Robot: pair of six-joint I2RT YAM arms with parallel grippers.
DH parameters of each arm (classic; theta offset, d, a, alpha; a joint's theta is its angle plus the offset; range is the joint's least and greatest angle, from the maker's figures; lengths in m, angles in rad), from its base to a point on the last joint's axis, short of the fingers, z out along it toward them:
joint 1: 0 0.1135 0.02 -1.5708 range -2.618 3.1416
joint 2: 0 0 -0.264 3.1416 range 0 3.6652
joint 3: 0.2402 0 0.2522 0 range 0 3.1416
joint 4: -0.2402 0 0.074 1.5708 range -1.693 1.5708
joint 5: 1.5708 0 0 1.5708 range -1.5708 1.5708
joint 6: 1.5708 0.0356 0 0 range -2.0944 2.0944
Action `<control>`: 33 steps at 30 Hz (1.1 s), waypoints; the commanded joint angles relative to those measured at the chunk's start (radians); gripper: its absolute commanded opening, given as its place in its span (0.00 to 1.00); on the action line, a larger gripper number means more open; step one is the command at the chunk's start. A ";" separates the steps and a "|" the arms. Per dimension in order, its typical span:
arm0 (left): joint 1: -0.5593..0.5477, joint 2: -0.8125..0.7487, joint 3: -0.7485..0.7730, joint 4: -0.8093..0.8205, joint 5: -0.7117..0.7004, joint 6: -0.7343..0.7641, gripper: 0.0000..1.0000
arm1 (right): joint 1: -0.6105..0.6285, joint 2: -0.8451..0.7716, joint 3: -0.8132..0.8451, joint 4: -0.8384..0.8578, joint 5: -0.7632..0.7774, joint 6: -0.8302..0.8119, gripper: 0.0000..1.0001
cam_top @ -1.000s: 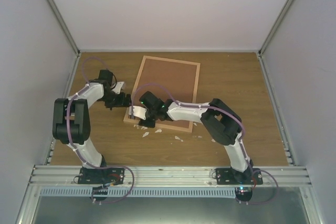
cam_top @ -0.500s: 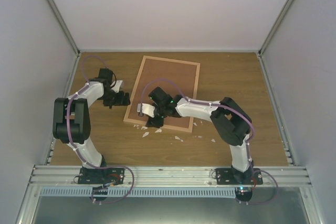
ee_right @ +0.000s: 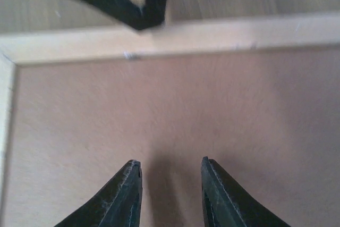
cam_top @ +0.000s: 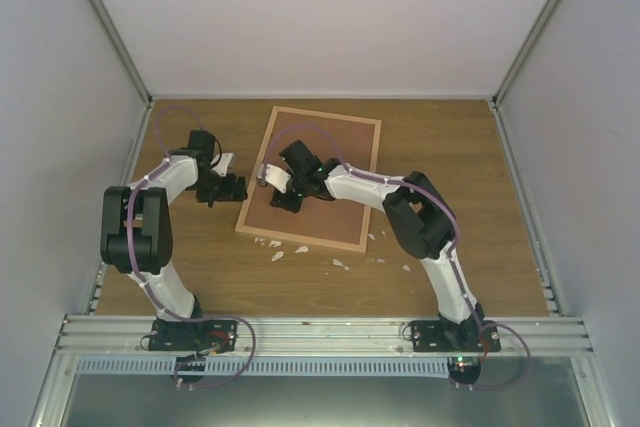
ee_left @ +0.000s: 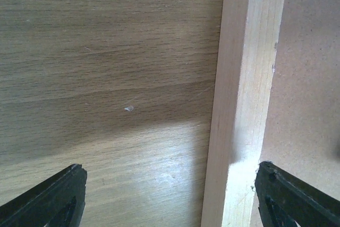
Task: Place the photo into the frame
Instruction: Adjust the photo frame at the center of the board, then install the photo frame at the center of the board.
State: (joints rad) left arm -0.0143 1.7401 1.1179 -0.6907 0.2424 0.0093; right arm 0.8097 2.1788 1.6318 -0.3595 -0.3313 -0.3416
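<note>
The frame (cam_top: 325, 113) lies flat mid-table, light wood rails round a brown backing board (cam_top: 335, 142). The photo is hidden or out of view. My left gripper (cam_top: 229, 187) sits at the frame's left rail. In the left wrist view it (ee_left: 175, 195) is open wide and straddles that rail (ee_left: 244, 78), one finger over the table, the other at the board (ee_left: 313, 78). My right gripper (cam_top: 268, 182) hovers over the board's left part, pointing at the left rail. Its view shows it (ee_right: 171, 166) open with a narrow gap, empty, above the board (ee_right: 186, 104), with the rail (ee_right: 212, 35) beyond.
Small white scraps (cam_top: 277, 255) lie on the wooden table along the frame's near edge, more of them further right (cam_top: 340, 264). The left gripper's black fingers (ee_right: 133, 9) show at the top of the right wrist view. Grey walls enclose the table on three sides.
My right gripper has travelled from the frame's near rail up over the backing board toward the left rail, and its jaws have narrowed. The left gripper drew back slightly to the left.
</note>
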 commanded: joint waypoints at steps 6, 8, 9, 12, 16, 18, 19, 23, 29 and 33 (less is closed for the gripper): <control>-0.030 0.018 -0.002 0.038 0.011 -0.006 0.87 | -0.001 0.088 -0.056 0.016 0.063 -0.011 0.32; -0.032 0.022 -0.007 0.039 0.008 -0.005 0.87 | -0.001 0.085 -0.083 0.025 0.087 -0.022 0.32; -0.032 0.024 -0.009 0.039 0.004 -0.005 0.87 | -0.002 0.083 -0.097 0.028 0.097 -0.029 0.32; -0.033 0.026 -0.012 0.039 -0.002 -0.005 0.87 | -0.001 0.074 -0.134 0.041 0.128 -0.043 0.32; -0.037 0.014 -0.026 0.040 -0.009 -0.006 0.87 | -0.001 0.075 -0.157 0.051 0.160 -0.058 0.32; -0.039 0.011 -0.033 0.043 -0.013 -0.006 0.87 | -0.001 0.079 -0.159 0.050 0.164 -0.060 0.32; -0.039 0.011 -0.034 0.044 -0.015 -0.005 0.86 | -0.001 0.080 -0.159 0.050 0.165 -0.060 0.32; -0.041 0.013 -0.040 0.042 -0.022 -0.002 0.86 | -0.002 0.078 -0.163 0.051 0.168 -0.059 0.32; -0.042 0.013 -0.053 0.042 -0.031 0.004 0.86 | -0.007 0.076 -0.161 0.053 0.163 -0.056 0.32; -0.052 0.018 -0.071 0.047 -0.029 0.013 0.85 | -0.009 0.079 -0.162 0.052 0.162 -0.056 0.32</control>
State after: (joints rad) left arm -0.0486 1.7531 1.0821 -0.6498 0.2340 0.0097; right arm 0.8085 2.1876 1.5211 -0.2089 -0.2699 -0.3706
